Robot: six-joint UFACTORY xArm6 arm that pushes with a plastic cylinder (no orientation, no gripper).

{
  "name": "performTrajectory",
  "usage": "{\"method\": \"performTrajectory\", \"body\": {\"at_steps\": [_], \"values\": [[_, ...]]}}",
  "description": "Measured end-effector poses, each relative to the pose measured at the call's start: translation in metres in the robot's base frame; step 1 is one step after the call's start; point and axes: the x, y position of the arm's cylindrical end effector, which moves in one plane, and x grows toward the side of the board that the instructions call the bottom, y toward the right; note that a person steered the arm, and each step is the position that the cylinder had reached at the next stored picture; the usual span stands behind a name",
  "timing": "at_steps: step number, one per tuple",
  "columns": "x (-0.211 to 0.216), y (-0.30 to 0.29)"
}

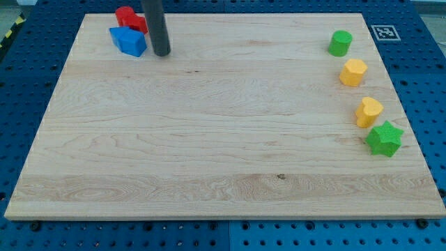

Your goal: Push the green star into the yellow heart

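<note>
The green star (384, 139) lies near the board's right edge, just below and touching or nearly touching the yellow heart (368, 111). My tip (162, 53) is far away at the view's top left, just right of a blue block (129, 40), with the whole width of the board between it and the star.
A red block (129, 18) sits behind the blue one at the top left. A yellow block (353, 72) and a green cylinder (341, 43) stand above the heart along the right side. The wooden board (223, 139) lies on a blue pegboard table.
</note>
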Motion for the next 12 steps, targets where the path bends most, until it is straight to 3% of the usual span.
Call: {"method": "performTrajectory", "body": {"at_steps": [3,4,5,7,9,10,12], "values": [[0.056,0.104],[0.061,0.104],[0.097,0.113],[0.207,0.214],[0.224,0.253],[0.238,0.315],[0.241,0.343]]}}
